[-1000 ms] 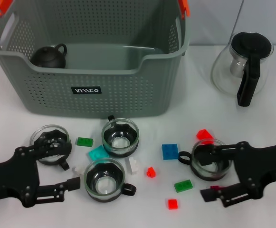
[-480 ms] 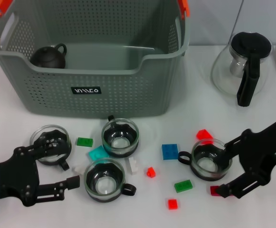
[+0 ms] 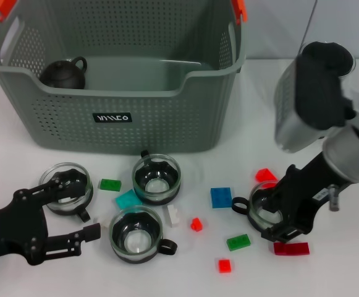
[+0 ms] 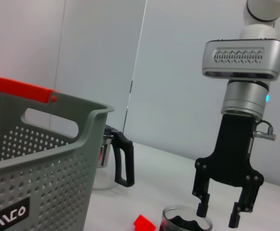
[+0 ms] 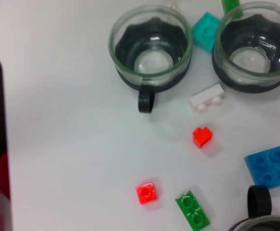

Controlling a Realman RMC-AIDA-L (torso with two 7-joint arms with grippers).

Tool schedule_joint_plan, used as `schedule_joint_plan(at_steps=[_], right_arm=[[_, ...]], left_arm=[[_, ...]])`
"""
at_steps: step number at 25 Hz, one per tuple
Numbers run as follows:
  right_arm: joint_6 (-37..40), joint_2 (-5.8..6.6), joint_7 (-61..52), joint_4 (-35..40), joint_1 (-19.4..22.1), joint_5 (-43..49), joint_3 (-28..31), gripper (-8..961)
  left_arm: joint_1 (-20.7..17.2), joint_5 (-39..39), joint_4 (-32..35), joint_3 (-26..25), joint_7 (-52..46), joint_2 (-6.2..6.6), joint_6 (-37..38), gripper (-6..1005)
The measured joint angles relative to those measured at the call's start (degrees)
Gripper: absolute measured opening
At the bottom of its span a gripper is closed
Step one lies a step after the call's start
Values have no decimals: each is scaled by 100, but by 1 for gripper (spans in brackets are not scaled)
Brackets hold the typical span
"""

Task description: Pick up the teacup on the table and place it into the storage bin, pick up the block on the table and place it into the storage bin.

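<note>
While the right pincer [image 3: 284, 218] hangs open, a teacup [image 3: 272, 210] sits directly beneath.

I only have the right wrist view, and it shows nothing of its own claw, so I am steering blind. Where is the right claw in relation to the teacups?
Observer: The right claw hangs over the rightmost teacup, the one beside the blue block.
Operator: Is it open or shut?
Observer: Open. In the left wrist view its fingertips stand apart at that cup's rim.
Operator: Is anything in the bin yet?
Observer: Only a dark teapot shows inside the storage bin. I see no teacup or block in it.
</note>
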State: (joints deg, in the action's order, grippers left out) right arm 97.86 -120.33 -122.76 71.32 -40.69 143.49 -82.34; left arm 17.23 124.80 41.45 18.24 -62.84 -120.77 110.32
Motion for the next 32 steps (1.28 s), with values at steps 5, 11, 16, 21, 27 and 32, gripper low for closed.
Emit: schedule_joint_plan(at_steps=[5,11,16,21,27,32], right_arm=[[-441,-2,-301,-40,29,294,-534,548],[-699,-14,-611,-93,74,456,-1040,549],[-1057,-23,-707,-315,85,518,-1277,536],[-1260,-26,-711,-450,110,513,-1463,470],[-1329,-25,-716,-455,125,491,-1446,245],[-1176,-15,-629,-388,137,375,-1293,99]], left_arm=[[-1,0,-44,-5,10,-2,-111,856],[5,1,-93,-5,32,1,-186,856],[15,1,-116,-5,35,1,-202,856],[12,1,-119,-5,35,1,-209,856],[9,1,-126,-5,35,1,-214,856],[20,-1,-128,-5,33,1,-222,855]])
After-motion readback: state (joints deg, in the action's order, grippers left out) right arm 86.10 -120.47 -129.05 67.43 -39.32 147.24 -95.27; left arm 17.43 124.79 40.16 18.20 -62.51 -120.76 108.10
